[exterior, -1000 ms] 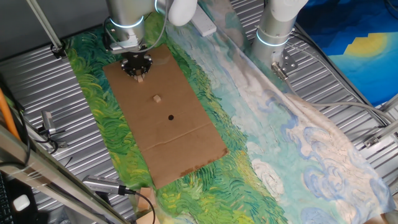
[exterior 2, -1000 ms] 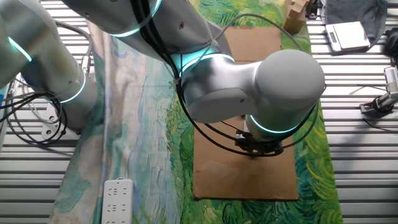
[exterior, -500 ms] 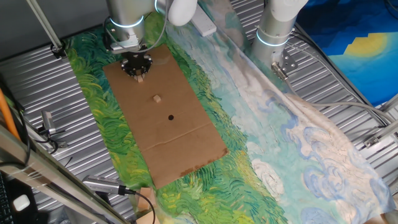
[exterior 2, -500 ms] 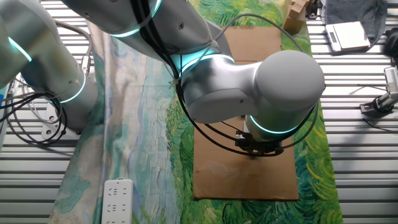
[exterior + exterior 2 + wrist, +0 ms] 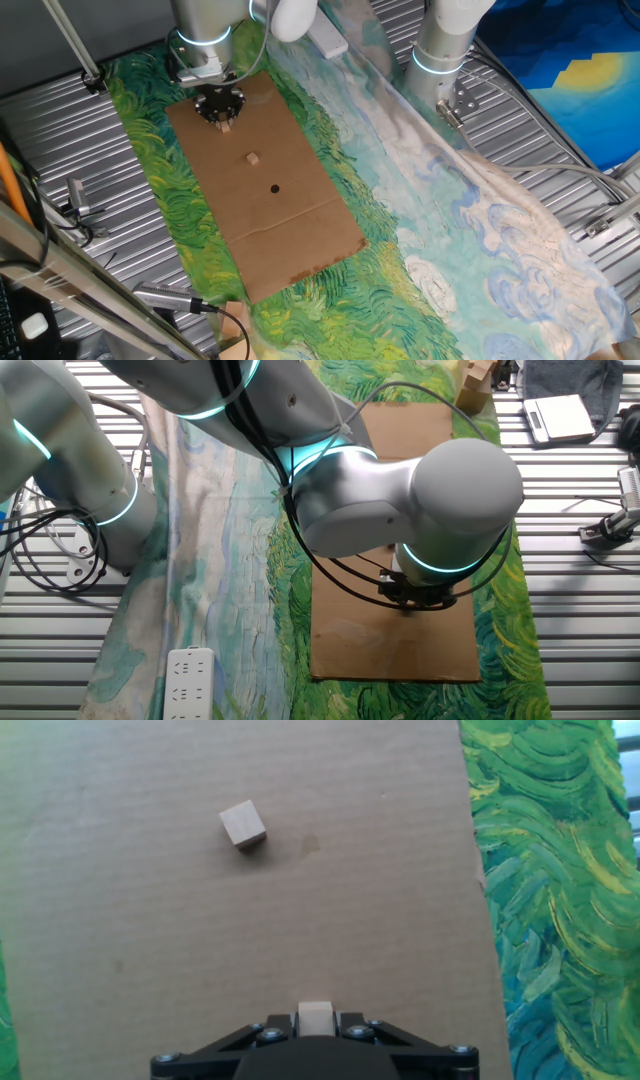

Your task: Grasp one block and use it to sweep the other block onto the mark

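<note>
My gripper (image 5: 224,118) is shut on a tan wooden block (image 5: 226,125), which also shows in the hand view (image 5: 315,1017) between the black jaws, at the far end of the brown cardboard sheet (image 5: 290,220). The other tan block (image 5: 252,158) lies loose on the cardboard, ahead of the gripper; it also shows in the hand view (image 5: 243,825). The mark (image 5: 275,188), a small black dot, lies beyond that block. In the other fixed view the arm's body hides both blocks and the mark; only the gripper's base (image 5: 414,598) shows.
The cardboard lies on a green and blue painted cloth (image 5: 420,230) over a metal slatted table. A second arm's base (image 5: 440,50) stands at the far right. A power strip (image 5: 188,682) lies on the cloth. Wooden pieces (image 5: 476,382) and a scale (image 5: 560,416) sit past the cardboard.
</note>
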`<act>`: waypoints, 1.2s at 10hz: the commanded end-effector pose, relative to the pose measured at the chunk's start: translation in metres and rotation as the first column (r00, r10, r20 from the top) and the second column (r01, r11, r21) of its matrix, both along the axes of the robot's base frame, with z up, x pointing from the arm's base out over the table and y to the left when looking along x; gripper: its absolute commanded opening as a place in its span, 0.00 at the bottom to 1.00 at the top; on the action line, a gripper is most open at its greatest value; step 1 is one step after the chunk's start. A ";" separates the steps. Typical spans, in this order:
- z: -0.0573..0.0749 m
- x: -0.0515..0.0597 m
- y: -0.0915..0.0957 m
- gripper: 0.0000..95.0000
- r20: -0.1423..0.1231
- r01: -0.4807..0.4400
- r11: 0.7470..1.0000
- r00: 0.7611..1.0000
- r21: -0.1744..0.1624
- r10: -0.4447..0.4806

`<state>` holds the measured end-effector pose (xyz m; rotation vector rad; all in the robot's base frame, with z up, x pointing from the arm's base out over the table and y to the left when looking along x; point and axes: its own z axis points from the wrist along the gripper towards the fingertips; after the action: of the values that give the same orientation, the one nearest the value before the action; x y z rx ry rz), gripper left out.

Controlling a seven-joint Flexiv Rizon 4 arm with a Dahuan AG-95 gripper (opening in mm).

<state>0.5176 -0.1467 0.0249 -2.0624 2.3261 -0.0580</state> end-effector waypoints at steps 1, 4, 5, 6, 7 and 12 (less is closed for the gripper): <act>0.000 0.000 0.000 0.00 0.002 -0.057 0.998 0.998 -0.007 0.057; 0.000 0.000 0.000 0.00 0.001 -0.102 0.995 0.995 -0.003 0.102; 0.000 0.000 0.000 0.00 0.002 -0.117 0.993 0.993 0.001 0.117; 0.000 0.000 0.000 0.00 0.002 -0.134 0.991 0.991 0.006 0.134; 0.000 0.000 0.000 0.00 0.003 -0.142 0.990 0.990 0.006 0.142; 0.000 0.000 0.000 0.00 0.002 -0.162 0.987 0.987 0.011 0.162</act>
<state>0.5170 -0.1468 0.0252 -2.2361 2.1421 -0.0405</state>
